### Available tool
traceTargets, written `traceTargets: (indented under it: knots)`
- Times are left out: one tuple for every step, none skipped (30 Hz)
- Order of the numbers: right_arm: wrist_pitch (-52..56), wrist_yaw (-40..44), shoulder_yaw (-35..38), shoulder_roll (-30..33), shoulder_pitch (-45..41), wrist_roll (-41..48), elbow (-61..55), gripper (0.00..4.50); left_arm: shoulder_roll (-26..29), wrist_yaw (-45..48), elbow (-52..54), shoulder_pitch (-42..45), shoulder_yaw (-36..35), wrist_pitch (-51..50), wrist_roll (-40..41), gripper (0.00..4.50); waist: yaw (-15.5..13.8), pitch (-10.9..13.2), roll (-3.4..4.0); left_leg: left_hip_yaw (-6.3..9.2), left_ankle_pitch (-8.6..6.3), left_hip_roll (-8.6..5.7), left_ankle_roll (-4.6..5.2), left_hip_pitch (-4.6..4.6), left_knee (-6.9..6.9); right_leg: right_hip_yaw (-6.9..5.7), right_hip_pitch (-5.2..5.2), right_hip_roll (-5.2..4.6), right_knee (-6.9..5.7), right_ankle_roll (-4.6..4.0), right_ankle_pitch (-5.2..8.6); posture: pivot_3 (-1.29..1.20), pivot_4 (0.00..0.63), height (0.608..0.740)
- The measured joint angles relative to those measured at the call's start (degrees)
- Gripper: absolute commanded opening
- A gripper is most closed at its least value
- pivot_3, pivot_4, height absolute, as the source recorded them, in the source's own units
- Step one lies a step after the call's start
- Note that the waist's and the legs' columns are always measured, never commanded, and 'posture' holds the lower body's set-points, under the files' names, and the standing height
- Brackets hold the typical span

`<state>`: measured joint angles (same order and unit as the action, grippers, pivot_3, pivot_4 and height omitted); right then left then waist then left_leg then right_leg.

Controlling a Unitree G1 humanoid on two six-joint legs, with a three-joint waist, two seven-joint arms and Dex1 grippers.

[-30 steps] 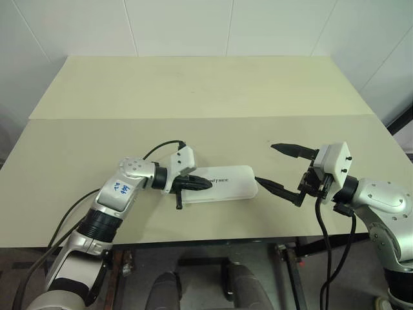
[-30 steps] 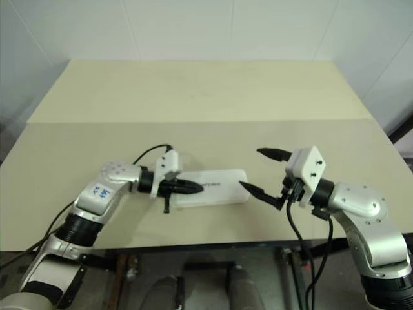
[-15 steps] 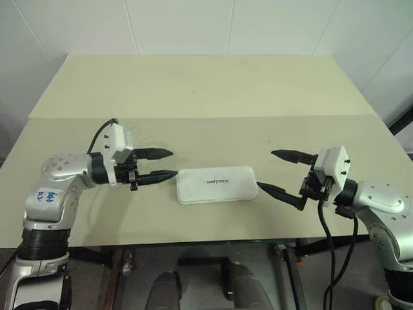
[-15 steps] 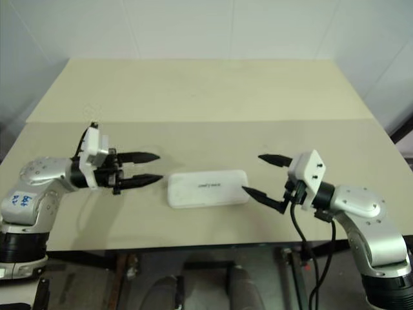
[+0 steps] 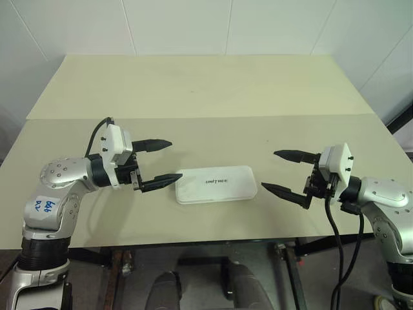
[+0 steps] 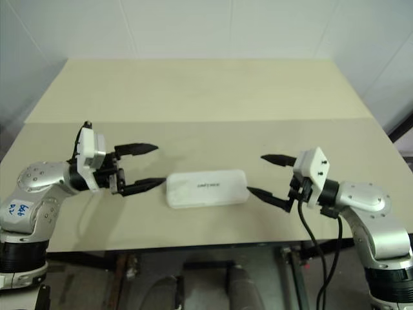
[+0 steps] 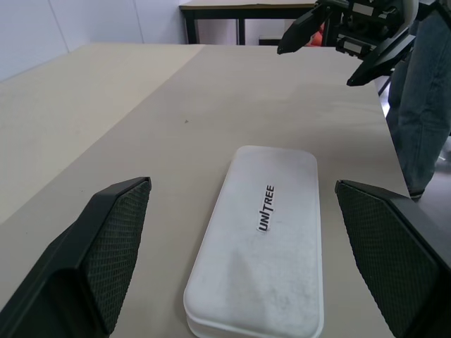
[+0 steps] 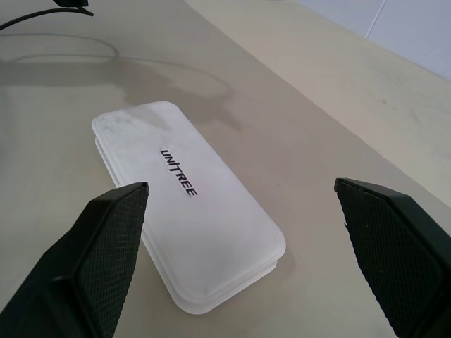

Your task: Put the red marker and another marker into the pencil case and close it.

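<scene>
pale beige table (image 5: pixel 193 90) against a white wall, seam running across the middle. the pencil case (image 5: pixel 216 184) lies flat near the front edge with its lid shut, unitree lettering facing up. left gripper (image 5: pixel 157 163) hovers just beside the case's left end, jaws spread wide, holding nothing. right gripper (image 5: pixel 287 172) hangs near the right end, a small gap from the case, jaws also wide apart and empty. a person's leg in jeans (image 7: pixel 423 105) stands past the table's front edge.
</scene>
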<state>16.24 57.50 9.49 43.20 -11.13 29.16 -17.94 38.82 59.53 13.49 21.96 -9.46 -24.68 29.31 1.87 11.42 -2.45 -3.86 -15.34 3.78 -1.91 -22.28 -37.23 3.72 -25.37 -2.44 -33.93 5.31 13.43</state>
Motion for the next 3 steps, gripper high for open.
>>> traceTargets:
  knots:
    - [-0.02,0.1,0.09,0.25,0.0,-0.02,0.18,4.5,0.01,-0.04,0.18,-0.15,0.0,-0.22,0.03,4.46,-0.02,0.0,0.0,0.0,0.0,0.0,0.0,0.0,-0.01,0.0,0.0,0.0,0.01,0.0,0.0,0.0,0.15,0.74]
    - [-0.03,0.07,0.27,0.25,0.04,-0.02,0.18,4.5,0.04,-0.04,0.39,-0.54,0.01,-0.23,0.03,4.46,0.0,0.0,0.0,-0.01,0.0,0.0,0.0,0.0,-0.01,0.01,0.0,-0.01,0.01,0.0,0.0,0.0,0.15,0.74]
    - [-0.04,0.04,0.39,0.25,0.18,-0.01,0.18,4.5,0.04,-0.08,0.53,-0.99,0.11,-0.28,0.03,4.46,0.01,0.0,0.0,-0.01,0.0,0.0,0.0,0.0,-0.01,0.01,0.0,0.0,0.01,0.0,0.0,0.0,0.15,0.74]
